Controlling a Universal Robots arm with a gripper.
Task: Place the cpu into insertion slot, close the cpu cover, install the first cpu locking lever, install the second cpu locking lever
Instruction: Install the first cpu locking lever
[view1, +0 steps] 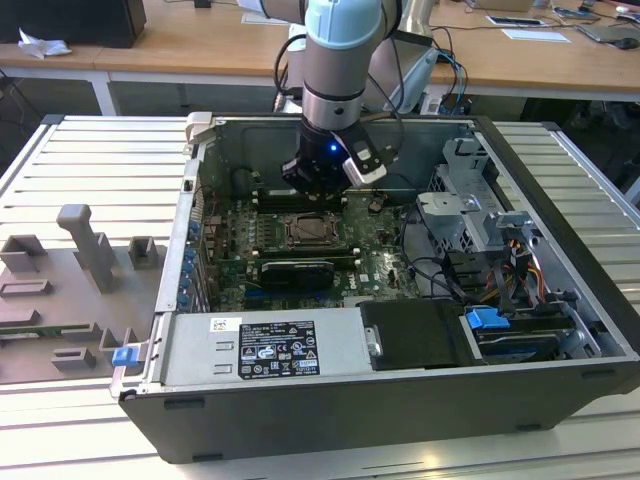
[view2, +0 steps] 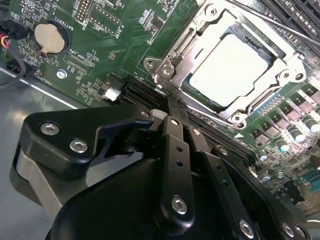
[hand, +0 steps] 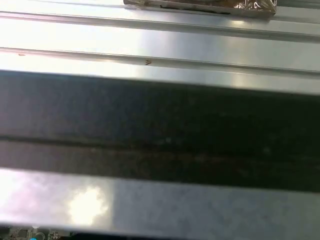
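In the second wrist view the cpu (view2: 227, 67) lies flat in the insertion slot (view2: 181, 46), its pale silver top showing through the cut-out of the cpu cover (view2: 260, 102), which lies down over it. A thin silver lever rod (view2: 280, 24) runs past the socket's far side. My gripper (view2: 161, 107) is shut with nothing visible between its black fingers, and its tips sit at the socket's near corner. In the exterior view the gripper (view1: 316, 182) hangs inside the open computer case, just behind the insertion slot (view1: 315, 232).
Long black memory slots (view2: 210, 132) run beside the fingers, and a coin battery (view2: 49, 36) sits on the green board. A drive cage (view1: 470, 205), cables (view1: 440, 270) and a power supply (view1: 270, 345) crowd the case. Grey fixtures (view1: 85, 245) stand on the ribbed table at the exterior view's left.
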